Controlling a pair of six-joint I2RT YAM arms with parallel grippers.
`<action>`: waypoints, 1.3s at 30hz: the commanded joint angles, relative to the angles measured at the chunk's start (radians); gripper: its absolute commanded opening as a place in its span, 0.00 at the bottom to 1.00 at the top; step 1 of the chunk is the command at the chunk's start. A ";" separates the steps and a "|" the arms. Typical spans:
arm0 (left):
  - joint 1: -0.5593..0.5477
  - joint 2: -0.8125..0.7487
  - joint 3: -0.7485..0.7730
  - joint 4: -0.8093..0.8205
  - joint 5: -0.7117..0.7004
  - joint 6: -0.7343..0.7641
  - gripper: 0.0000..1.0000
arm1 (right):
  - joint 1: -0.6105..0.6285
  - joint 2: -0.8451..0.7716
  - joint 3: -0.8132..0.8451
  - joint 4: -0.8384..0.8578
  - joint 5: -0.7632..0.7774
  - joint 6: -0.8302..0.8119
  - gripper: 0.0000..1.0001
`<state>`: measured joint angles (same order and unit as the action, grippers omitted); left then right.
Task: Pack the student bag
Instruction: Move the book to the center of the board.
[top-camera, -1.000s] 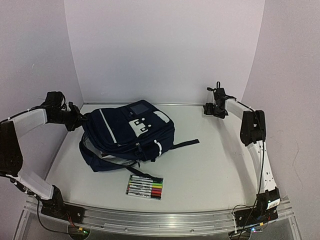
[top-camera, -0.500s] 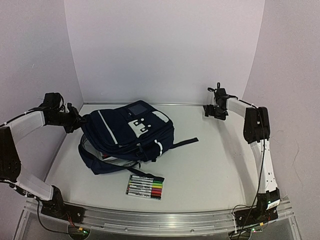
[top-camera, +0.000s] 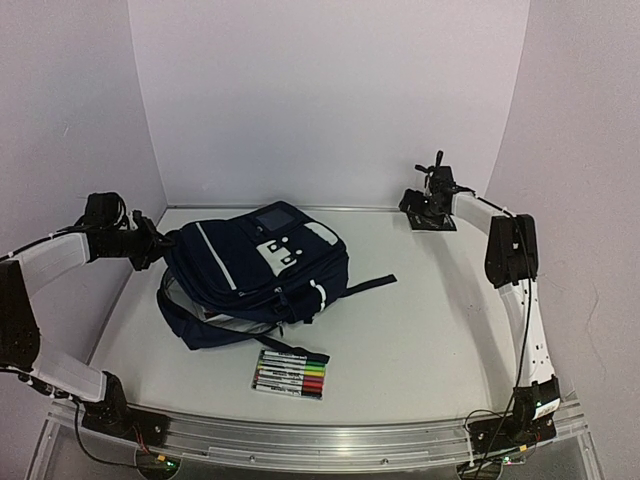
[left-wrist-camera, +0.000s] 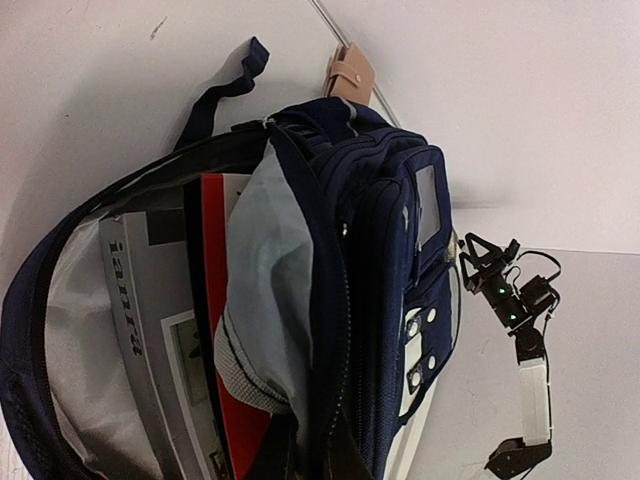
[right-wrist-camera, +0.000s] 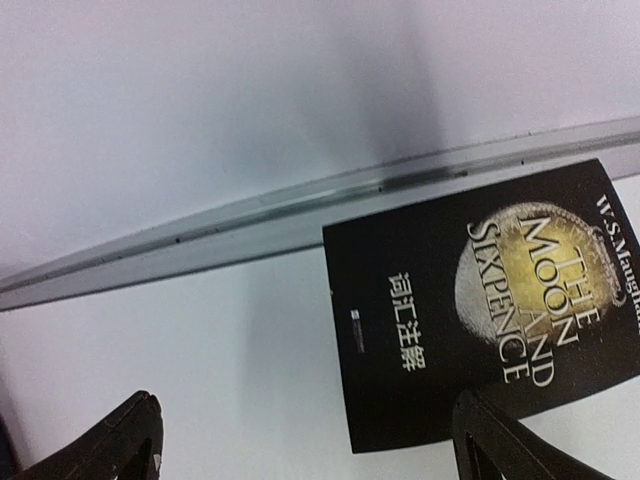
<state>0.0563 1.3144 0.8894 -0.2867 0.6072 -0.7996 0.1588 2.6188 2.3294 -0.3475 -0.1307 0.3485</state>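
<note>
Left hand (top-camera: 153, 245): clenched shut on the upper left rim of the student bag (top-camera: 262, 268); its fingers show at the bottom of the wrist view.
Student bag: lies left of centre on the desk (top-camera: 430, 330), front pocket up, main zip open toward the left hand.
Bag interior: grey lining; a grey-covered booklet (left-wrist-camera: 150, 330) and a red-covered one (left-wrist-camera: 225, 300) stand side by side in the main compartment.
Strap (top-camera: 368, 286): dark, trails right from the bag across the desk.
Marker set (top-camera: 290, 373): flat pack of coloured pens, just in front of the bag.
Right hand (right-wrist-camera: 305, 445): released, jaws spread wide, holding nothing; hangs over the far right corner of the desk.
Below right hand: black paperback (right-wrist-camera: 470, 310), gold disc on cover, titled "The Moon and Sixpence", flat beside the back rail; one fingertip overlaps its near edge in the wrist view, contact cannot be told.
</note>
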 joint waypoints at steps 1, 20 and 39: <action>0.000 -0.018 0.039 0.107 0.069 -0.027 0.00 | -0.004 0.074 0.085 0.078 -0.025 0.098 0.98; -0.073 0.007 0.129 0.130 0.171 0.041 0.00 | -0.014 0.018 -0.208 0.069 -0.119 0.391 0.96; -0.395 0.294 0.308 0.321 0.181 0.027 0.00 | 0.010 -0.418 -0.954 0.161 -0.074 0.401 0.95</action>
<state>-0.2825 1.5707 1.1223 -0.0956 0.6983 -0.7594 0.1538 2.2415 1.5545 -0.0572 -0.2280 0.7157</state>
